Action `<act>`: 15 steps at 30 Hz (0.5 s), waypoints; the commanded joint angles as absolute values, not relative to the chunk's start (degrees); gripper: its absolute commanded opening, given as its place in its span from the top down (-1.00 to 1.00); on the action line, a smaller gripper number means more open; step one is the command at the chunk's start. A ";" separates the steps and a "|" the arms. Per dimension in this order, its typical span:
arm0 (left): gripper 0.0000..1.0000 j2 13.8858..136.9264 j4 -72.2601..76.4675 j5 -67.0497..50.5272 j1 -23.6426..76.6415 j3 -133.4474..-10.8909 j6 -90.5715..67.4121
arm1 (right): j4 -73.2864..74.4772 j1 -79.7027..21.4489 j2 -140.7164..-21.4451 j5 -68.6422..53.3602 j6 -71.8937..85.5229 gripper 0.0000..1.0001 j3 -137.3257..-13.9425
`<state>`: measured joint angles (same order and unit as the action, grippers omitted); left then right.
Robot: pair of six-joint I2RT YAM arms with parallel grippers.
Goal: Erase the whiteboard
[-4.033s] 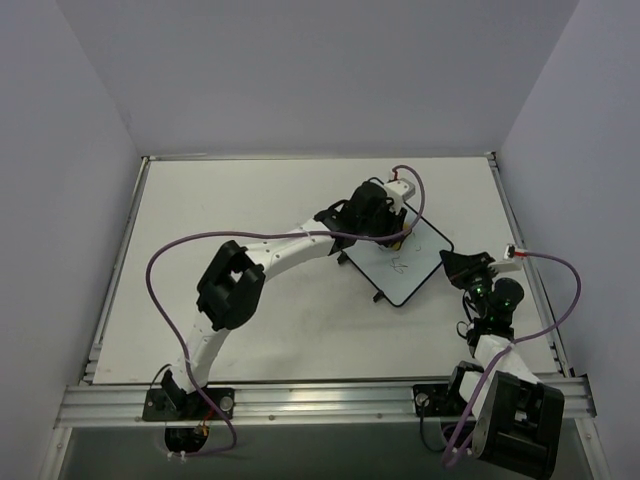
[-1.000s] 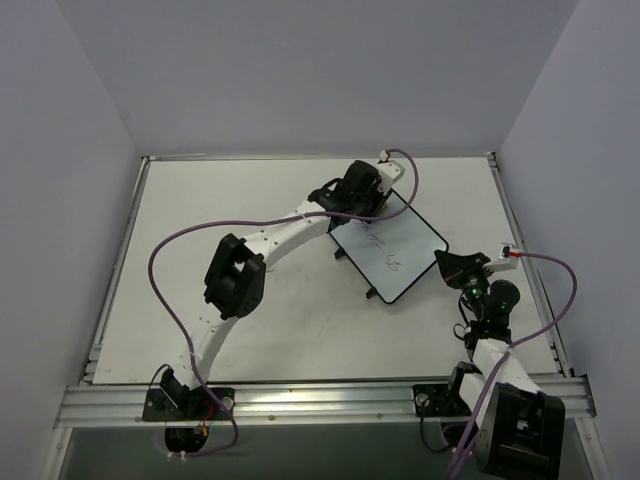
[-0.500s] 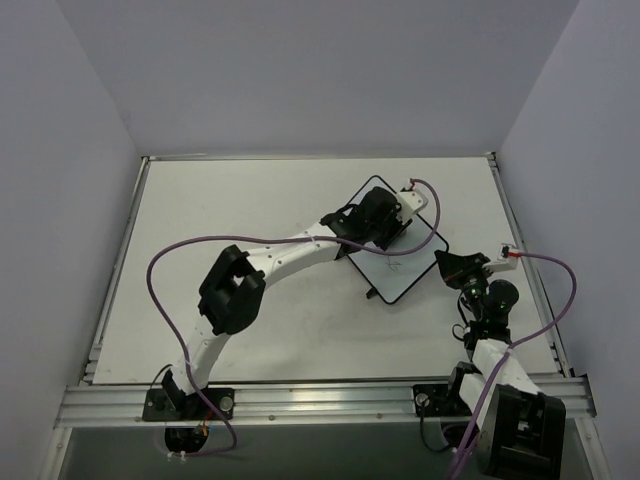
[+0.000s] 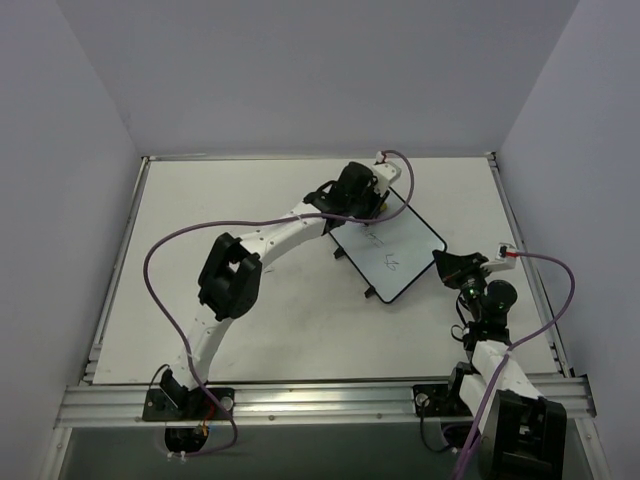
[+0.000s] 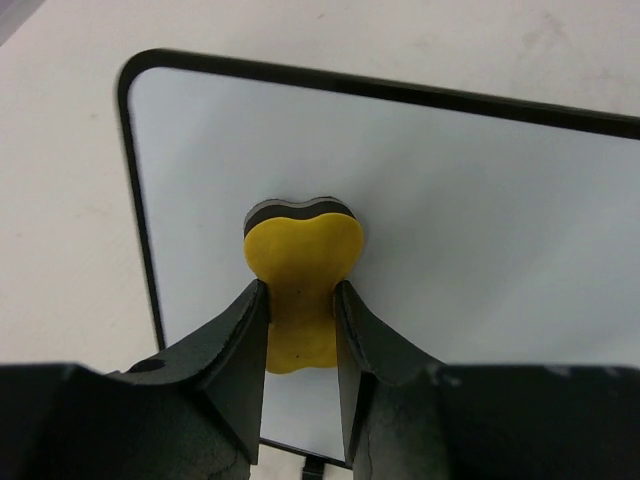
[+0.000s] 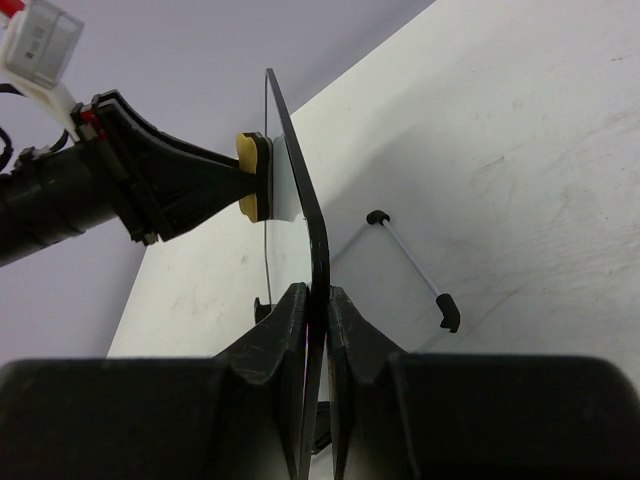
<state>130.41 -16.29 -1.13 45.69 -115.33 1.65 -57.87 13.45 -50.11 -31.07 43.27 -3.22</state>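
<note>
The whiteboard [image 4: 405, 245] is held tilted above the table [image 4: 240, 200], its near corner pinched between the narrow jaws of the right gripper [image 6: 312, 300] and its face stretching away ahead of them. The left gripper [image 5: 300, 292] is clamping the yellow sponge [image 5: 300, 262] at its waist and pressing it flat onto the board just ahead of its fingertips, close to the far corner. Half a second ago this gripper was working over the board's middle; it is now swinging back out to the corner, finishing another stroke. Pen marks [image 4: 392, 263] are still showing behind it, towards the right gripper, so the erasing looks unfinished.
</note>
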 commanded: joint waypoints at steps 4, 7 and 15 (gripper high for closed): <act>0.95 133.94 -20.30 -0.62 42.72 -120.66 1.58 | -59.41 12.31 -49.31 -31.29 40.17 1.00 -5.01; 0.95 133.95 -20.83 0.70 42.71 -121.29 2.19 | -59.24 12.13 -49.31 -31.11 39.90 1.00 -5.10; 0.95 127.54 -13.11 0.71 45.44 -109.53 1.50 | -59.15 11.69 -49.66 -30.67 39.73 1.00 -5.27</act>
<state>131.52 -16.58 1.98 43.11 -114.93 2.33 -57.98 12.64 -49.87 -30.72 43.00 -3.42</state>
